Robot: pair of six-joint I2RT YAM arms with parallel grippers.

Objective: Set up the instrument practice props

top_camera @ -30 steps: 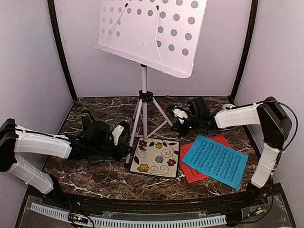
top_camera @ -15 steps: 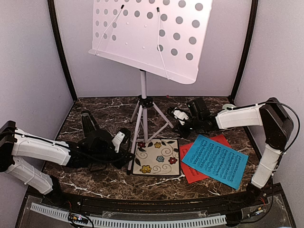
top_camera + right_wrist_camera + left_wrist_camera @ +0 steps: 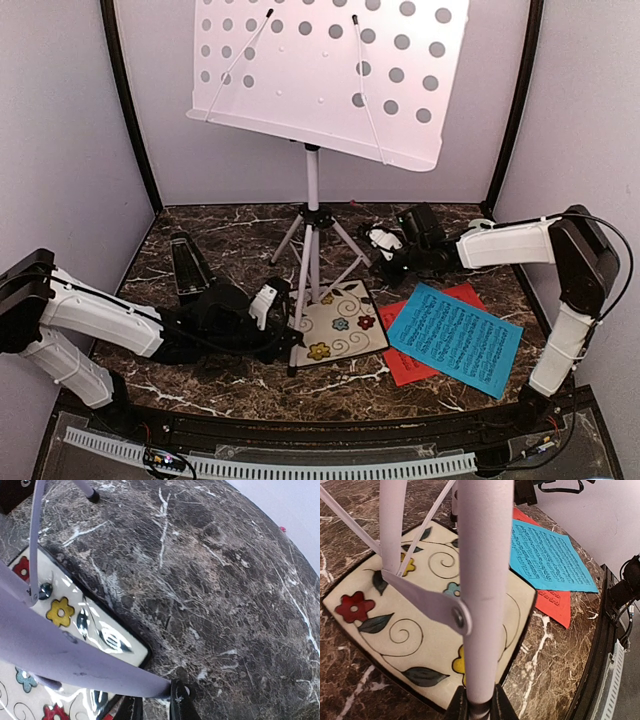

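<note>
One music stand (image 3: 300,90) has shifted rightward, now straddling the tile (image 3: 340,322).

A dark brown marbled counter (image 3: 200,385) with white veins is boxed in by plain pale lilac walls (image 3: 60,140). Black strips (image 3: 128,110) run up both back corners. The light is soft and even.

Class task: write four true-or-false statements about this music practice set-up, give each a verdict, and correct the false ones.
1. The blue sheet lies on top of the red sheet. True.
2. The metronome stands on the floral tile. False: it stands on the table, to the left of the floral tile.
3. The left gripper and the right gripper are each shut on a leg of the tripod. True.
4. Both sheets rest on the music stand. False: both lie on the table.
</note>
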